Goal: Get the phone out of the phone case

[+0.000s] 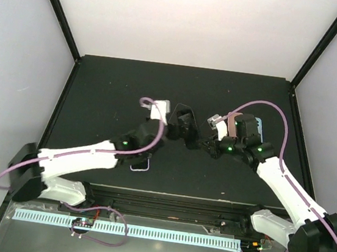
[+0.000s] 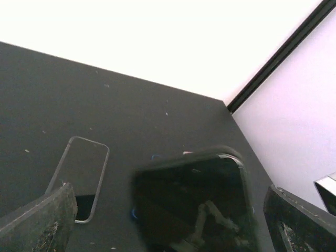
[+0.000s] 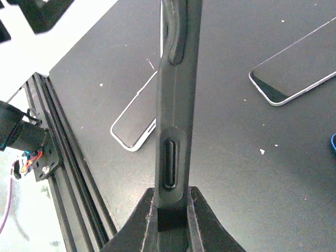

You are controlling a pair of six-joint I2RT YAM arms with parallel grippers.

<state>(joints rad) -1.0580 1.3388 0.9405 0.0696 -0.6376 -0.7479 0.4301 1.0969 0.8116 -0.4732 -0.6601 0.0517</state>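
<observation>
The phone case [image 2: 194, 205] is blurred and cut off at the left wrist view's bottom edge

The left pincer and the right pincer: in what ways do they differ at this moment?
The left pincer stands wide open; the right pincer is shut. The right pincer clamps the black phone case by its edge; the left pincer grips nothing, the case only sits between its fingers. Both are at the same case, above the black table.
</observation>
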